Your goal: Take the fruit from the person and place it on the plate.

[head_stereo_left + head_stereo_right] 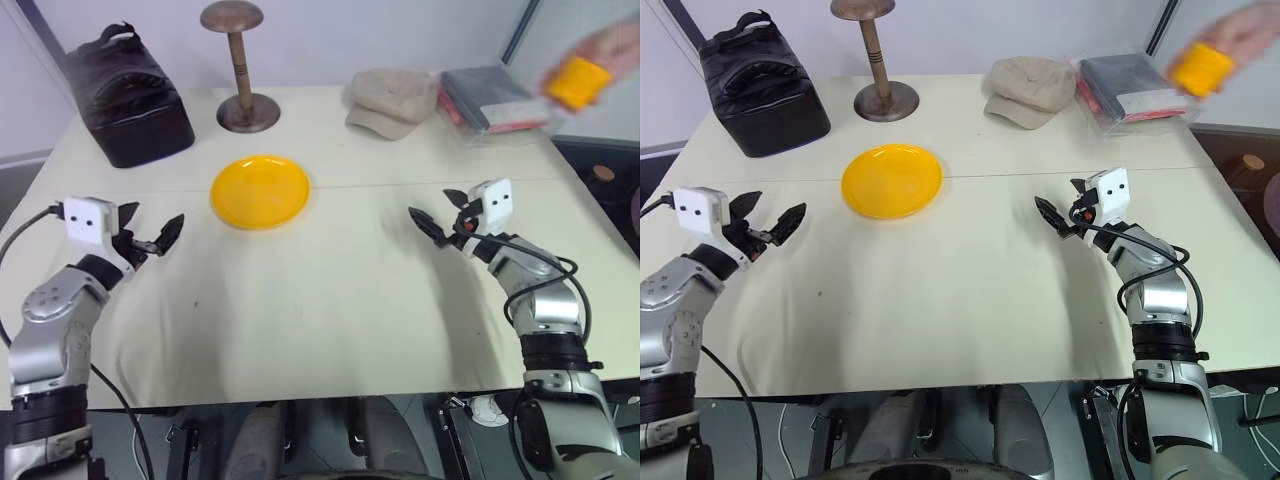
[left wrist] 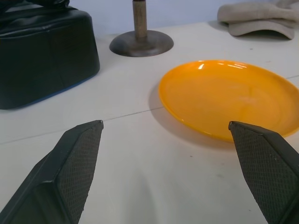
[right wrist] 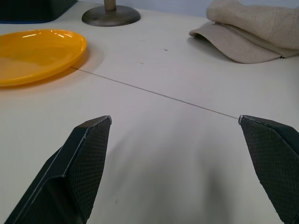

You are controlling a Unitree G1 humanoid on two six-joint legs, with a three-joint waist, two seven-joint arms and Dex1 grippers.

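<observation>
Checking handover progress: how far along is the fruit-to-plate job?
Done: nothing yet; the yellow plate is empty. In hand: the person's hand holds the orange fruit above the table's far right corner. Both the left gripper and right gripper are open. Left: take the fruit, place it.

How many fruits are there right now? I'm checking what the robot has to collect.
1. The fruit is held in the person's hand, up at the far right above the table's edge. The plate holds none. More could be out of view.
</observation>
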